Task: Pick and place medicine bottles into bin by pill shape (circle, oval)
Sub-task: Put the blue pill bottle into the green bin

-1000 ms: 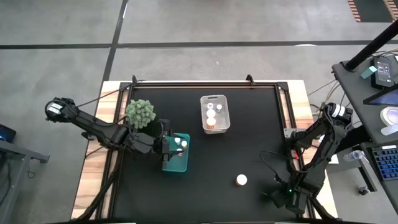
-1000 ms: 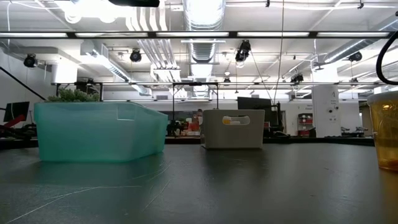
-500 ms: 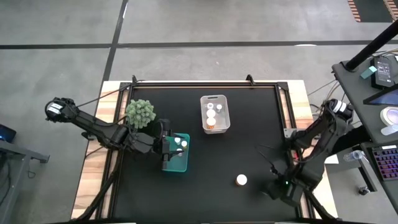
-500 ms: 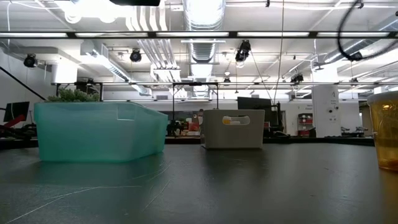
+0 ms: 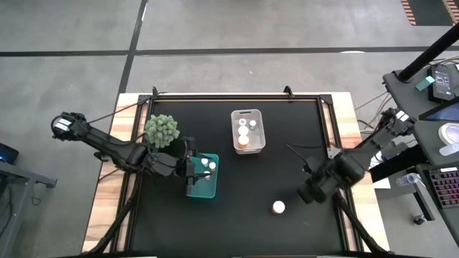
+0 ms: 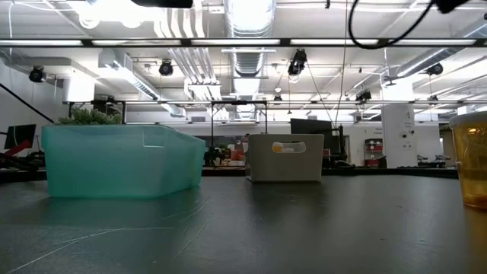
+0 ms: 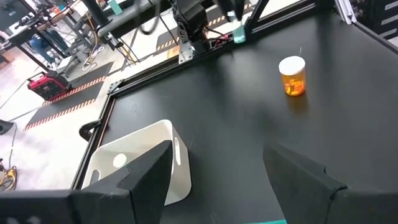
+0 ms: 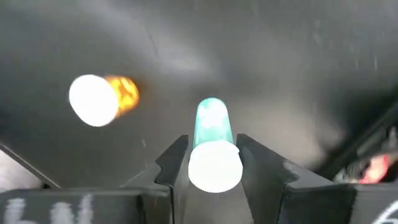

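Observation:
My right gripper is above the table's near right part, shut on a small bottle with a white cap and a teal body. This bottle also shows far off in the left wrist view. An amber bottle with a white cap stands on the table just beside and below it, and shows in the right wrist view. My left gripper is open and empty, over the teal bin, which holds bottles. The white bin also holds several bottles. My right gripper pinches the teal bottle between its two fingers at the white cap end. The teal body sticks out past the fingertips, in line with them. The bottle is lifted clear of the table.
A green bushy plant stands at the left, behind my left arm. The low view shows the teal bin, the white bin and the amber bottle at the right edge. A raised black frame borders the mat.
My right gripper has gone from the table's near right corner toward the far edge and a little toward the left, rising, with the teal bottle held in it. It now hangs close to the amber bottle, which has stayed put.

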Controlling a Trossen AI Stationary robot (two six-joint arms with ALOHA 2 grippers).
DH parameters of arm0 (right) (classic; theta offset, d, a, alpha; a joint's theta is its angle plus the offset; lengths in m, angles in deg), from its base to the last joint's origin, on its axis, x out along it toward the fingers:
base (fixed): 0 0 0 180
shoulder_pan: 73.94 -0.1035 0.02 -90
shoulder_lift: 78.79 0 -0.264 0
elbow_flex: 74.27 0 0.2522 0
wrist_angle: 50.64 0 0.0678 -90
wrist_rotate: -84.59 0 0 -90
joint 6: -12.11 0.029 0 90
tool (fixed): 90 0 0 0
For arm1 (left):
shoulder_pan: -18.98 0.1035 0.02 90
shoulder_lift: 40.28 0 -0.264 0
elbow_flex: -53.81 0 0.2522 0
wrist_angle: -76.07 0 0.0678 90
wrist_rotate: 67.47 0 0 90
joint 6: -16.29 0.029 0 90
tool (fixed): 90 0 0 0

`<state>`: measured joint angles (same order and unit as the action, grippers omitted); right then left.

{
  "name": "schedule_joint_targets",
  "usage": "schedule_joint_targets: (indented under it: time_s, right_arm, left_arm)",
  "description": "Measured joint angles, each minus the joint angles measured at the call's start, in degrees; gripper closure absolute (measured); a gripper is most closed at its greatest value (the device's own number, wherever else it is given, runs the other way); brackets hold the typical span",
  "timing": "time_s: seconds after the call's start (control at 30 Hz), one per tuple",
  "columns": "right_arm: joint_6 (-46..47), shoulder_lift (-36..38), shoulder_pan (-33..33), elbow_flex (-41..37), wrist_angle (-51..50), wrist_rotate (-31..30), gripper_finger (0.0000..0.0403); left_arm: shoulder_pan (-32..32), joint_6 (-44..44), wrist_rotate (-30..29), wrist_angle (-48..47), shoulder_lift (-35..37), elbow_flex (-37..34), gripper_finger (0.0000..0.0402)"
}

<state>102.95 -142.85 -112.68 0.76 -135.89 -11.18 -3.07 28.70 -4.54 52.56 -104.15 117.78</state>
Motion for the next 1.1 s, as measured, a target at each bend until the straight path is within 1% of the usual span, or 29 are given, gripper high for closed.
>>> schedule_joint_targets:
  time_s: [0.2, 0.4, 0.5, 0.77, 0.87, 1.1]
  right_arm:
    - [-12.11, -0.81, 9.63, 5.31, 2.00, -0.31, 0.0290]
    - [-23.83, -6.42, 17.49, 14.59, 5.98, -0.31, 0.0289]
    - [-29.56, -11.04, 20.75, 19.90, 6.06, -0.13, 0.0289]
    - [-47.85, -25.16, 27.63, 33.14, 6.70, 6.06, 0.0288]
    - [-53.93, -30.44, 29.31, 38.29, 6.83, 7.37, 0.0288]
    - [-66.27, -40.96, 31.32, 50.09, 7.52, 7.53, 0.0288]
  left_arm:
    - [-0.30, -0.34, 0.00, -2.75, 2.30, -0.58, 0.0166]
    - [-0.28, -0.52, -0.01, -3.36, 6.86, -3.87, 0.0166]
    - [-0.26, -0.52, -0.01, -2.91, 9.74, -5.52, 0.0166]
    - [-0.26, -0.54, 0.00, -2.09, 14.27, -8.49, 0.0166]
    - [-0.26, -0.87, 0.00, -1.61, 15.16, -8.78, 0.0166]
    - [-0.28, -1.65, 0.00, -1.73, 16.63, -9.69, 0.0166]
